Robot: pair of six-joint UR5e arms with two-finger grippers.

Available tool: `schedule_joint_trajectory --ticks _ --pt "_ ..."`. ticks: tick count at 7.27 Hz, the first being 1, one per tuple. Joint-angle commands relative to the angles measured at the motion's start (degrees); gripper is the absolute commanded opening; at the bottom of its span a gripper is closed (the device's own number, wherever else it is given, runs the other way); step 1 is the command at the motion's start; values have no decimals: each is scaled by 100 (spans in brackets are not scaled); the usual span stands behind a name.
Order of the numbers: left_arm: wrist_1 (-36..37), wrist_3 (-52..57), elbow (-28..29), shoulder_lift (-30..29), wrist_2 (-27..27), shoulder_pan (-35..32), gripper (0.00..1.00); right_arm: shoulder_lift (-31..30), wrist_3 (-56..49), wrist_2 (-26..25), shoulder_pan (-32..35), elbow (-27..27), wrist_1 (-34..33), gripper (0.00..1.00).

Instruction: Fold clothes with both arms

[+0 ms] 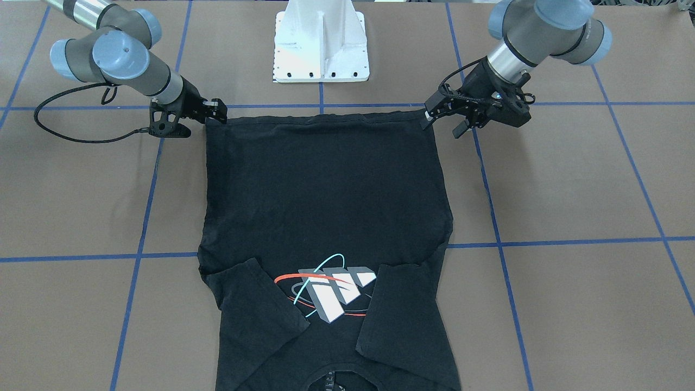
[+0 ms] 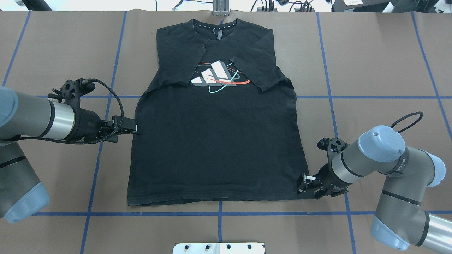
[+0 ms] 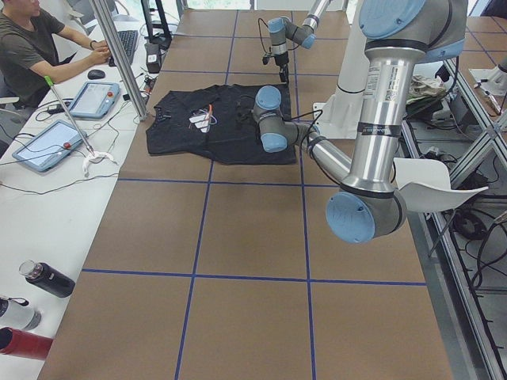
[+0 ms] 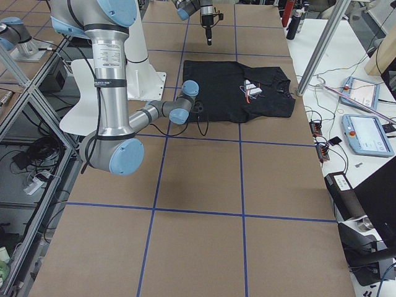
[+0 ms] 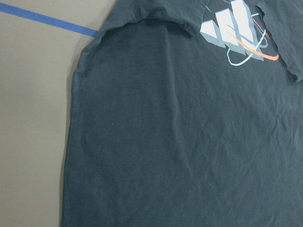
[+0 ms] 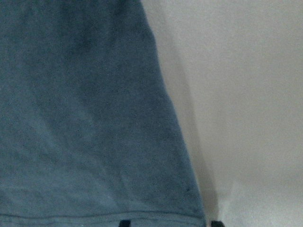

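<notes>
The black T-shirt (image 2: 215, 141) lies flat on the brown table, logo (image 2: 219, 76) up, both sleeves folded in over the chest, and its hem towards the robot. My right gripper (image 2: 304, 184) is low at the hem's right corner. In the right wrist view its fingertips (image 6: 124, 222) stand apart on either side of that corner, so it is open. My left gripper (image 2: 136, 131) hovers above the shirt's left side edge. In the front view (image 1: 442, 124) its fingers are spread, open and empty. The left wrist view shows the shirt (image 5: 180, 132) from above, with no fingers in it.
The white base pedestal (image 1: 321, 49) stands just behind the hem. Blue tape lines (image 2: 219, 213) grid the table. A metal post (image 3: 119, 59) stands past the collar. An operator (image 3: 28, 47) sits at a side desk with tablets. Bottles (image 3: 43, 277) lie at that desk's near end.
</notes>
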Motion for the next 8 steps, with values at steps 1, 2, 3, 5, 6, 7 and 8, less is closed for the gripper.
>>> schedule_joint_trajectory --ticks 1,2,3,5,6,7,8 --pt "0 0 0 0 0 0 100 -27 0 41 24 -6 0 62" --pt "0 0 0 0 0 0 100 -53 0 50 24 12 0 51" --pt "0 0 0 0 0 0 100 -62 0 51 32 20 -8 31" --pt "0 9 -9 0 0 0 100 -62 0 51 33 29 -8 32" --pt "0 0 0 0 0 0 100 -62 0 51 50 38 0 35" --pt "0 0 0 0 0 0 100 -80 0 51 59 47 0 36" --pt "0 0 0 0 0 0 100 -115 0 59 68 56 9 40"
